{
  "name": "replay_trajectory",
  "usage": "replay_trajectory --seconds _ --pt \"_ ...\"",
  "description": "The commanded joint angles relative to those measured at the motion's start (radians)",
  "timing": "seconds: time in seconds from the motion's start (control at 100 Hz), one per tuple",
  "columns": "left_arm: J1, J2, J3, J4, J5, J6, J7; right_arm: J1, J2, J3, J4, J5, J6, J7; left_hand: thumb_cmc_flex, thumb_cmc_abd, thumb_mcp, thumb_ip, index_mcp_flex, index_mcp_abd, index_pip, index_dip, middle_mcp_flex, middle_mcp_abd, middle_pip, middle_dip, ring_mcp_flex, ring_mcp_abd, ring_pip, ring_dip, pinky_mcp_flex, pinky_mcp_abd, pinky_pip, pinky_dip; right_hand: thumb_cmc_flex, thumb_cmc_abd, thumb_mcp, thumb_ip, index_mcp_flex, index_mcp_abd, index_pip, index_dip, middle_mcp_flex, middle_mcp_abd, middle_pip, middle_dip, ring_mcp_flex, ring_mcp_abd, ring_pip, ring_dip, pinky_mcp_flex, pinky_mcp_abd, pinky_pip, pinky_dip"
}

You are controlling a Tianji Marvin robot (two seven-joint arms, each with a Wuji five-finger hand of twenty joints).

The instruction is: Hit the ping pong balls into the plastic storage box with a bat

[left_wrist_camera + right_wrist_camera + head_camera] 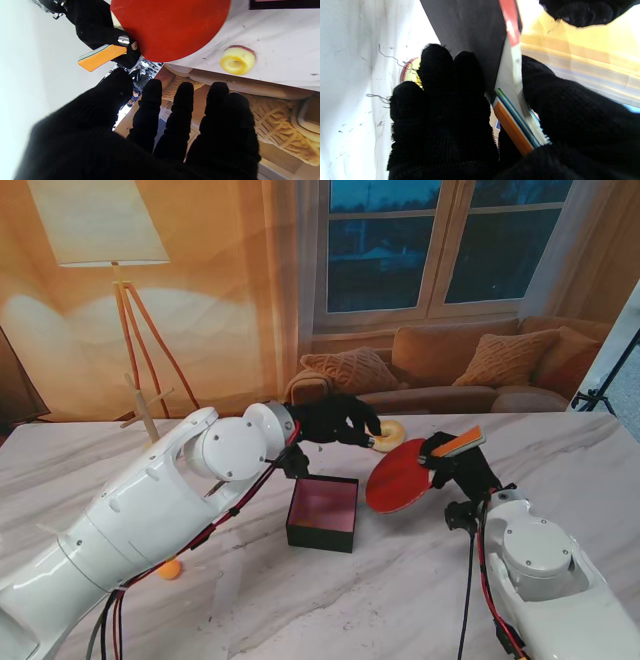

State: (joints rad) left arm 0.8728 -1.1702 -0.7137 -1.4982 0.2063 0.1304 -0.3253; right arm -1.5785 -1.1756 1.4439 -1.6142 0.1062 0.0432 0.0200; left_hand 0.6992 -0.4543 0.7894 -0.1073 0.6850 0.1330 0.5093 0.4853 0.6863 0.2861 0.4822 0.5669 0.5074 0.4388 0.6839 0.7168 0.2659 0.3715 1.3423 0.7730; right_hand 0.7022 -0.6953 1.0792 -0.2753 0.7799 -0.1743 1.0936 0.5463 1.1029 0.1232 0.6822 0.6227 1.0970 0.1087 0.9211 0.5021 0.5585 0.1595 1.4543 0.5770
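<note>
Orange ping pong ball [170,569] at lower left, unattended; storage box [322,513] mid-frame. Right hand [452,461] clamped on red bat [398,476]; left hand [340,421] spread, holding nothing, near yellow ring [388,435]. Risk: bat striking ring instead.

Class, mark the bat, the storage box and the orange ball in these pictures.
bat [398,477]: stand view, middle of red blade.
storage box [321,532]: stand view, near black wall.
orange ball [170,569]: stand view, its centre, beside the left arm.

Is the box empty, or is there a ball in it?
There is a ball in it. In the stand's view the storage box shows a bit of an orange ball at its near wall; another orange ball lies outside on the table.
</note>
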Motion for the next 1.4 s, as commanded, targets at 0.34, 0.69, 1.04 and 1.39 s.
replay_trajectory --seconds 0.34,0.69,1.04,1.39 --pt "0.173 0.095 -0.180 -0.111 0.154 0.103 -0.111 -0.027 -0.006 0.011 -0.008 -0.006 -0.026 -0.019 0.010 0.041 -0.047 0.039 -0.155 0.002 -0.132 -0.056 -0.239 -0.026 -0.123 -0.073 -0.147 0.027 -0.147 -0.063 -0.135 0.007 -0.097 -0.022 0.073 0.078 0.070 0.009 0.072 -0.058 0.018 0.023 0.027 -0.113 0.017 0.020 -0.023 -0.059 -0.011 0.014 -0.004 -0.039 -0.006 0.019" --pt "0.340 0.133 -0.338 -0.183 0.285 0.141 -0.166 -0.036 -0.006 0.009 -0.006 -0.006 -0.030 -0.019 0.013 0.056 -0.096 0.040 -0.228 -0.014 -0.200 -0.071 -0.353 -0.044 -0.189 -0.115 -0.242 -0.006 -0.256 -0.101 -0.221 0.009 -0.192 -0.059 0.071 0.078 0.072 0.008 0.072 -0.057 0.019 0.022 0.027 -0.111 0.017 0.019 -0.022 -0.057 -0.009 0.014 -0.003 -0.039 -0.005 0.021" --pt "0.492 0.155 -0.478 -0.245 0.421 0.149 -0.214 -0.041 -0.007 0.008 -0.011 -0.003 -0.029 -0.025 0.021 0.074 -0.156 0.044 -0.325 -0.033 -0.275 -0.087 -0.461 -0.063 -0.259 -0.158 -0.343 -0.058 -0.397 -0.160 -0.305 0.011 -0.354 -0.090 0.071 0.079 0.072 0.008 0.070 -0.056 0.019 0.021 0.026 -0.108 0.018 0.018 -0.022 -0.056 -0.007 0.014 -0.003 -0.036 -0.002 0.022" --pt "0.640 0.160 -0.604 -0.264 0.585 0.150 -0.223 -0.041 -0.006 0.007 -0.012 -0.002 -0.028 -0.022 0.003 0.092 -0.278 0.044 -0.398 -0.041 -0.320 -0.093 -0.532 -0.087 -0.323 -0.203 -0.403 -0.065 -0.501 -0.213 -0.341 0.041 -0.510 -0.127 0.068 0.078 0.073 0.007 0.070 -0.054 0.020 0.019 0.027 -0.110 0.020 0.018 -0.021 -0.053 -0.004 0.013 -0.004 -0.036 0.001 0.024"
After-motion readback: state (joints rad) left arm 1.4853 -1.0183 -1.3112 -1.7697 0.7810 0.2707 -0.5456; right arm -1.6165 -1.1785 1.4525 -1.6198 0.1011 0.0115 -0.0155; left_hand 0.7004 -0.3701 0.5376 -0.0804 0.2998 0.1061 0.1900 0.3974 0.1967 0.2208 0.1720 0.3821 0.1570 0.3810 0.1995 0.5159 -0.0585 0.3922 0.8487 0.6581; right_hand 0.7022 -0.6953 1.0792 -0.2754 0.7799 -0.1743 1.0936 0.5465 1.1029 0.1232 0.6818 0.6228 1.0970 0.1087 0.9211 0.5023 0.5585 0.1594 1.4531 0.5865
